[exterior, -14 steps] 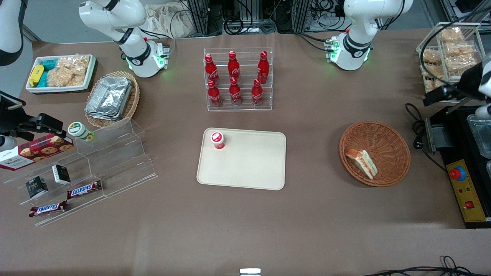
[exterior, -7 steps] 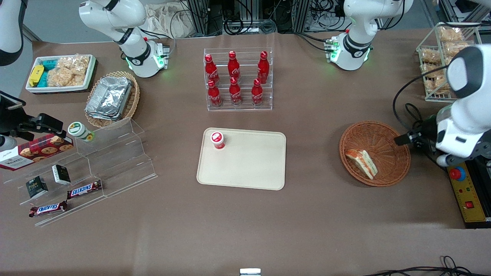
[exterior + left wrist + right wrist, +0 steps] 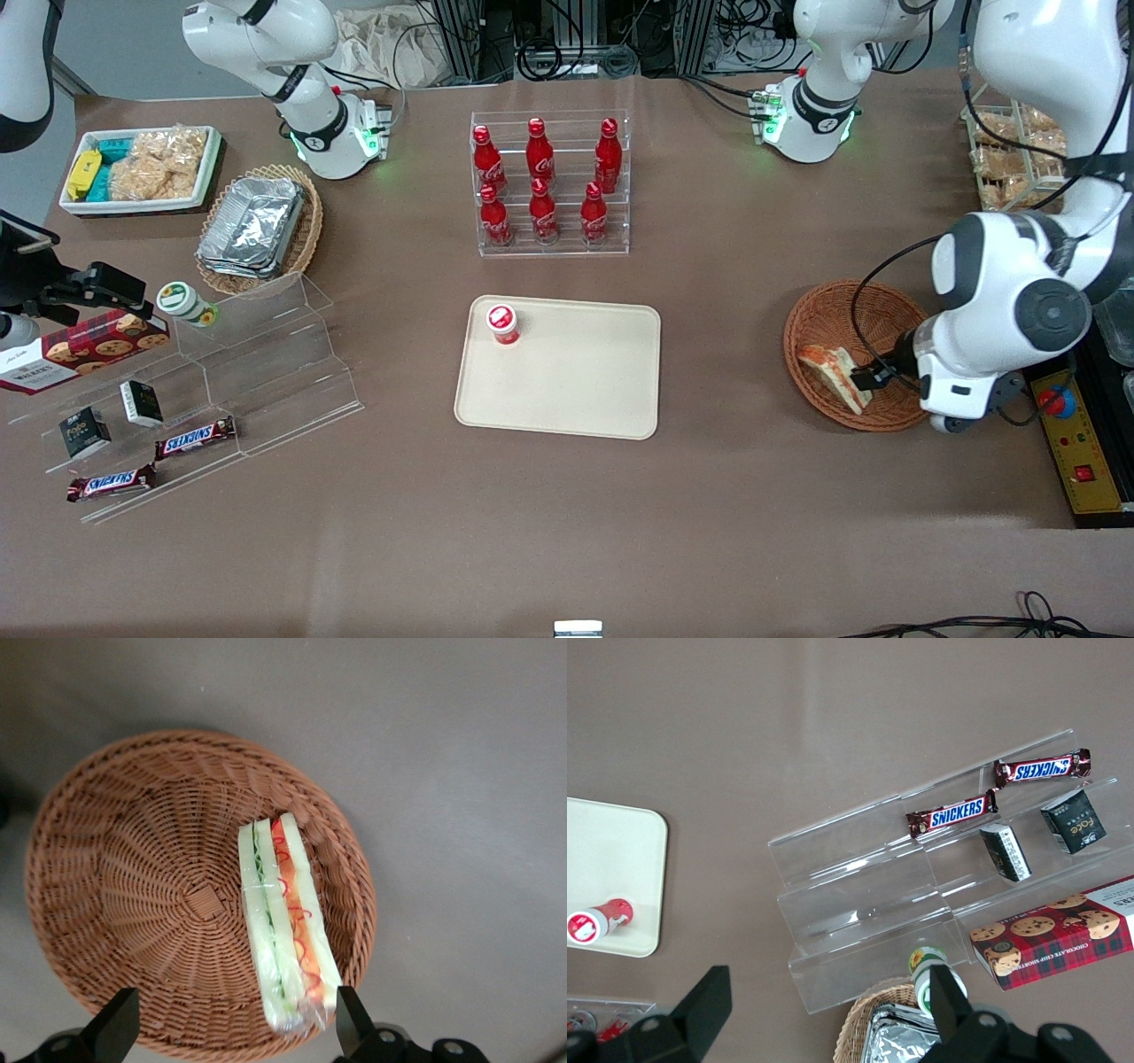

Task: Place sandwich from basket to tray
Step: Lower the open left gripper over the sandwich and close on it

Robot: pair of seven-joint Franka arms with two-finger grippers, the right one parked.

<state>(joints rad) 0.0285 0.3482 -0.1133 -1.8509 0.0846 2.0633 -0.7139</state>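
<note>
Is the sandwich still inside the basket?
Yes. The sandwich lies in the basket, leaning on its sloped wall. The open gripper hangs above it, fingers spread, not touching.

You had one sandwich [image 3: 833, 376], one basket [image 3: 895, 312], one tray [image 3: 585, 390], one gripper [image 3: 873, 376] over the basket, six red bottles [image 3: 542, 182] in the rack, two Snickers bars [image 3: 195, 438].

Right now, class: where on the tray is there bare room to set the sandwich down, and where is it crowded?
The tray is bare except for a red bottle in one corner, farthest from the camera. The open gripper hangs over the sandwich in the basket. Just past the tray stands a crowded bottle rack.
</note>
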